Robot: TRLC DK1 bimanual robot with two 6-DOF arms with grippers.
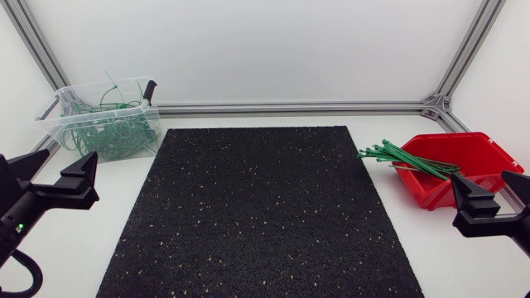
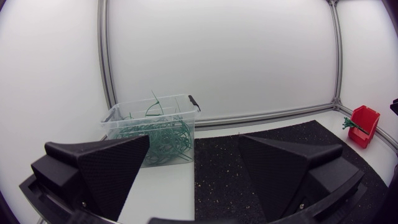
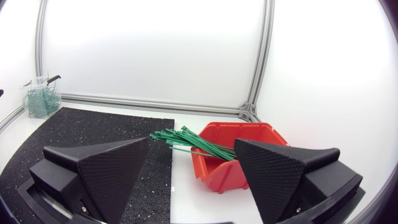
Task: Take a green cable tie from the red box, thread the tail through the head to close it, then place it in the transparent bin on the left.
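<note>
Green ties (image 1: 407, 159) lie as a straight bundle in the red box (image 1: 489, 153) at the right side of the table, their ends projecting over its rim toward the black mat (image 1: 257, 215). The clear bin (image 1: 58, 103) stands at the far left corner, just off the mat, and contains a tangle (image 1: 108, 136) of green ties. The left gripper (image 2: 194, 140) hovers near the bin, fingers wide apart and empty. The right gripper (image 3: 192, 142) hovers close to the red box, fingers wide apart and empty
</note>
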